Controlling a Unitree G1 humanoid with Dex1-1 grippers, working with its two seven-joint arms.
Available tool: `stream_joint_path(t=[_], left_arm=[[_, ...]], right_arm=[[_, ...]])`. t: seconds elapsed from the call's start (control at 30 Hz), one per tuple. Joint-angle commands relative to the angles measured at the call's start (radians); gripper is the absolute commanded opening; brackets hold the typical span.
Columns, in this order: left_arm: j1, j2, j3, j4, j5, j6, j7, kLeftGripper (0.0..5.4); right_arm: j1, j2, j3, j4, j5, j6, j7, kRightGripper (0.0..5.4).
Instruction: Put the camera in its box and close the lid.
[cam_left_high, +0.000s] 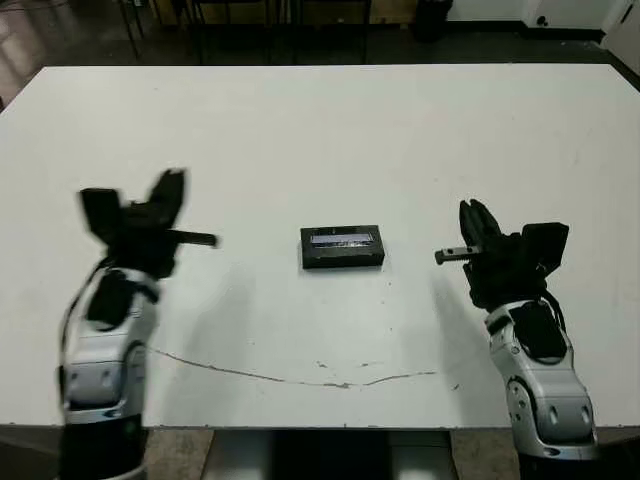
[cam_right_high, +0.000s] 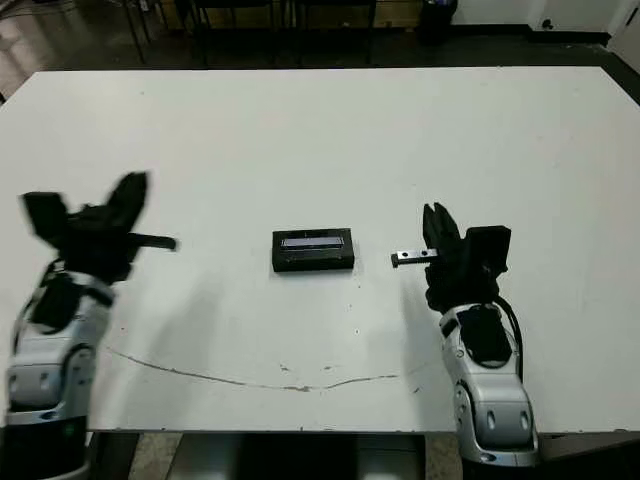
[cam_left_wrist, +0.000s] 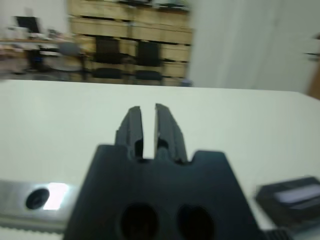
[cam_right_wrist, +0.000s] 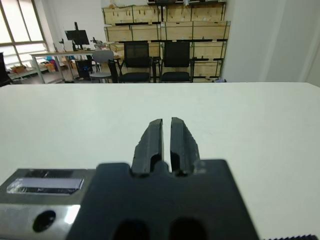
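The black lid (cam_left_high: 342, 238) with its pale grey-blue stripe lies flat on top of the box (cam_left_high: 342, 258) at the table's middle, so only the box's black outer wall shows. The camera is hidden from every view. My left gripper (cam_left_high: 170, 188) is raised well to the left of the box, shut and holding nothing; its picture is blurred. My right gripper (cam_left_high: 473, 216) hangs to the right of the box, also shut and empty. The left wrist view catches the lid (cam_left_wrist: 292, 192) off to one side, and the right wrist view shows the lid (cam_right_wrist: 45, 186) low beside the gripper body.
The white table (cam_left_high: 320, 140) has a thin dark crack line (cam_left_high: 300, 378) near its front edge. Chairs and wooden crates (cam_right_wrist: 165, 22) stand beyond the far edge.
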Motion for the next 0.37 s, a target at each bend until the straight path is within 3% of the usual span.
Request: stream_joint_path(t=[0.03,0.37], left_arm=[[0.05,0.003,0.008,0.054,0.025,-0.088,0.02,0.01],[0.085,-0.051,-0.045,0.113,0.049,-0.193,0.085,0.01]], right_arm=[[-0.02,0.01,-0.006,0.042,0.005,0.0,-0.007,0.0],[-0.061,0.015,-0.023,0.119,0.005,-0.032,-0.005,0.0]])
